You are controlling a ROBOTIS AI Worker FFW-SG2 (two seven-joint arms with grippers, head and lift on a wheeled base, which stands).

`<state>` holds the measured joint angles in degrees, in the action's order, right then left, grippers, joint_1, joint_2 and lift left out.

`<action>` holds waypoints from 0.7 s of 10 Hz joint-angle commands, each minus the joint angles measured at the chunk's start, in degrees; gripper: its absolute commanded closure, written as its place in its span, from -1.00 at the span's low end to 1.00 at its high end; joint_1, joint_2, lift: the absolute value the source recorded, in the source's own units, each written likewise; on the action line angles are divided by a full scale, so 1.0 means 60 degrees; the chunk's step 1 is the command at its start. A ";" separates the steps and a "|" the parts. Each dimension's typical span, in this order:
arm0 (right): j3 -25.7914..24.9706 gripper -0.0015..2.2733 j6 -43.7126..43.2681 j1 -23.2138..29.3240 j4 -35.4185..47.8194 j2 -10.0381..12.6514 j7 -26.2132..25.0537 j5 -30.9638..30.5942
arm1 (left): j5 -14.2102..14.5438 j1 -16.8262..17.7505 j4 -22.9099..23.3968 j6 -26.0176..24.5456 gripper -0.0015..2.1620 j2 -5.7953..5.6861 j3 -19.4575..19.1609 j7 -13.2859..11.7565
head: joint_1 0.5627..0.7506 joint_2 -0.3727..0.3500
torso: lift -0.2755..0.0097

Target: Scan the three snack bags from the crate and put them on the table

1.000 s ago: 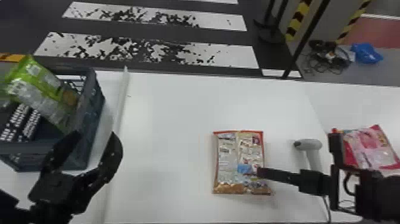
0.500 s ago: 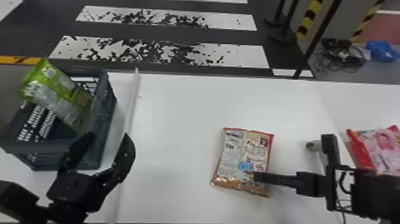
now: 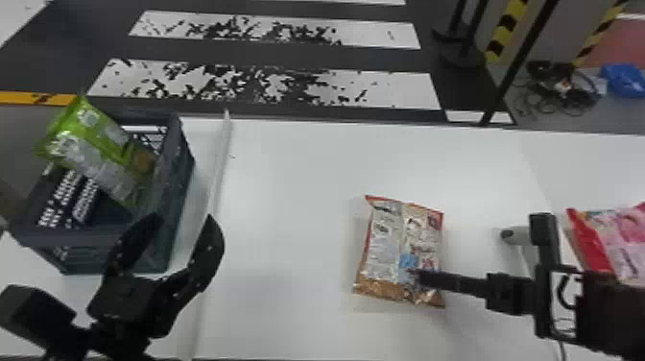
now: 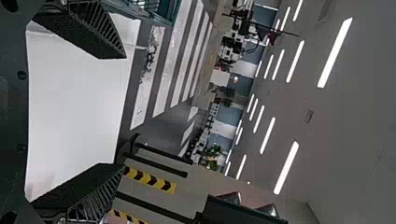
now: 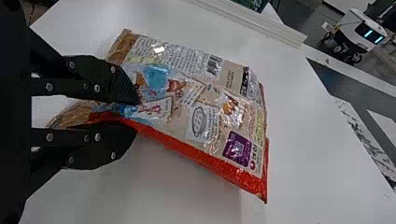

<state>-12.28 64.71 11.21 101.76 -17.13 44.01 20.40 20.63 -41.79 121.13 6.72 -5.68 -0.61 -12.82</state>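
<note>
In the head view my left gripper is open beside the crate, on its near right side. A green snack bag leans in the crate, its upper end over the rim. My right gripper is closing on an orange-edged snack bag on the table. In the right wrist view that gripper pinches the edge of the bag, printed side exposed. Nothing lies between the fingers of my left gripper in its wrist view. The pale scanner is partly hidden by the right arm.
A red and pink snack bag lies at the table's right side, partly behind the right arm. A pale raised strip runs along the white table between the crate and the orange-edged bag.
The head view has shifted, so the table and crate stand farther right in it. My right gripper, open before, is now closing on the orange-edged bag. My left gripper remains open.
</note>
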 commanded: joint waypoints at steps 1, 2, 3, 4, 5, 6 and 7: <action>-0.0472 0.90 0.0166 0.0314 0.0764 0.0027 -0.0011 0.0570 | 0.0004 0.0065 -0.0033 0.0000 -0.97 0.0009 0.0000 0.0013 | 0.41 -0.11 | 0.28; -0.0985 0.90 0.0459 0.0460 0.1321 0.0057 -0.0085 0.1244 | 0.0004 0.0065 -0.0033 0.0000 -0.97 0.0009 0.0000 0.0013 | 0.41 -0.12 | 0.28; -0.1644 0.90 0.0811 0.0519 0.1819 0.0276 -0.0173 0.1918 | 0.0004 0.0065 -0.0062 0.0000 -0.97 0.0009 0.0000 0.0013 | 0.41 -0.12 | 0.28; -0.2289 0.90 0.0781 0.0577 0.2229 0.0496 -0.0480 0.2504 | 0.0004 0.0095 -0.0120 0.0000 -0.97 0.0024 0.0000 0.0013 | 0.41 -0.13 | 0.28; -0.2977 0.90 0.0430 0.0533 0.2258 0.0789 -0.0934 0.3046 | 0.0004 0.0124 -0.0223 0.0000 -0.97 0.0024 0.0000 0.0013 | 0.41 -0.16 | 0.28; -0.3549 0.90 0.0137 0.0314 0.2083 0.0906 -0.1711 0.3603 | 0.0004 0.0139 -0.0267 0.0000 -0.97 0.0024 0.0000 0.0013 | 0.41 -0.22 | 0.28; -0.3885 0.90 -0.0039 -0.0038 0.1760 0.0906 -0.2443 0.3822 | 0.0004 0.0124 -0.0267 0.0000 -0.97 0.0024 0.0015 0.0013 | 0.41 -0.27 | 0.28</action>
<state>-34.11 65.15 12.23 113.42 -11.80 29.81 42.27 20.65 -40.99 119.58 6.71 -5.53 -0.60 -12.74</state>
